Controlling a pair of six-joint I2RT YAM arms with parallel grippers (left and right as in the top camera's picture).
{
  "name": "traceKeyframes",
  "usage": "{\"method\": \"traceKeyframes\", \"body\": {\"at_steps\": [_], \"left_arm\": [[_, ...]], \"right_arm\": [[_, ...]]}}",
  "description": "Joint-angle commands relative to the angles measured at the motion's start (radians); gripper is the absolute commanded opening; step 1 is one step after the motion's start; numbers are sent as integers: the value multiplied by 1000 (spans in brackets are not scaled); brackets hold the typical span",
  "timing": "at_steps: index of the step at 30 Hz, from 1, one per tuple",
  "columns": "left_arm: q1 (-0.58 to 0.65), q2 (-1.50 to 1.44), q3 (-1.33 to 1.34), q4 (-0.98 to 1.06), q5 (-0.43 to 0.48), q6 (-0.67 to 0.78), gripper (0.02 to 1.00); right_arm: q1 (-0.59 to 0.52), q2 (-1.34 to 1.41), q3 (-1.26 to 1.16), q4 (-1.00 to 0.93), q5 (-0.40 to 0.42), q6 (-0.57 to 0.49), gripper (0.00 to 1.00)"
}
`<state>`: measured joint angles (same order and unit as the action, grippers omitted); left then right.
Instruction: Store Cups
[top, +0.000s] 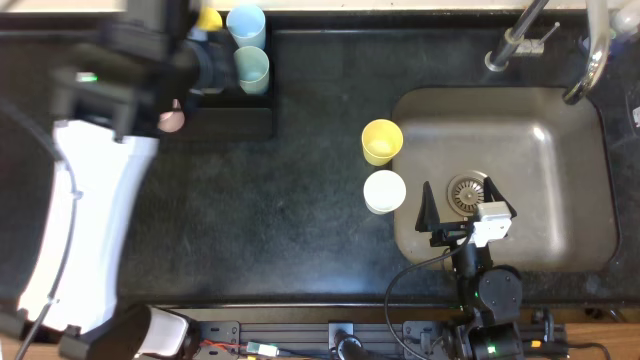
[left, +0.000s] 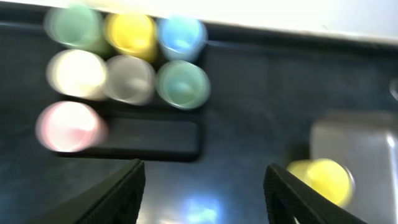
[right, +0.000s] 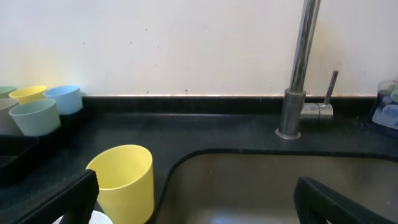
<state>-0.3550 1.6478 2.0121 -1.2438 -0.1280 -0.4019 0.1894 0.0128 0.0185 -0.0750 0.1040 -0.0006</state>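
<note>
A yellow cup (top: 381, 141) and a white cup (top: 384, 191) stand on the dark counter by the sink's left edge. The yellow cup (left: 322, 179) (right: 122, 181) shows in both wrist views. A black tray (top: 235, 122) at the back left holds several cups: green, yellow, blue, white, teal and pink (left: 69, 126). My left gripper (left: 202, 190) is raised near the tray, open and empty, its arm covering part of the tray from above. My right gripper (top: 466, 205) rests over the sink, open, holding nothing.
The steel sink (top: 560, 140) fills the right side, with a faucet (right: 297, 74) behind it and a soap bottle (right: 387, 106) at the far right. A white wall runs along the counter's back edge. Bare counter (top: 300, 240) lies between tray and sink.
</note>
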Motion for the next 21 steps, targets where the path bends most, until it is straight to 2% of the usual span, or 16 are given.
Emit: {"method": "traceKeyframes", "body": {"at_steps": [1, 7, 8, 11, 21], "left_arm": [[-176, 92, 2, -9, -31, -146, 687], [-316, 213, 2, -27, 10, -234, 825], [-344, 248, 2, -26, 48, -237, 829], [-390, 317, 2, -23, 60, -259, 847], [-400, 445, 2, 10, 90, -262, 853]], "right_arm": [[-5, -9, -14, 6, -3, 0, 998], [-5, -9, -14, 6, -3, 0, 998], [-5, -9, -14, 6, -3, 0, 998], [-5, -9, -14, 6, -3, 0, 996], [-5, -9, -14, 6, -3, 0, 996]]}}
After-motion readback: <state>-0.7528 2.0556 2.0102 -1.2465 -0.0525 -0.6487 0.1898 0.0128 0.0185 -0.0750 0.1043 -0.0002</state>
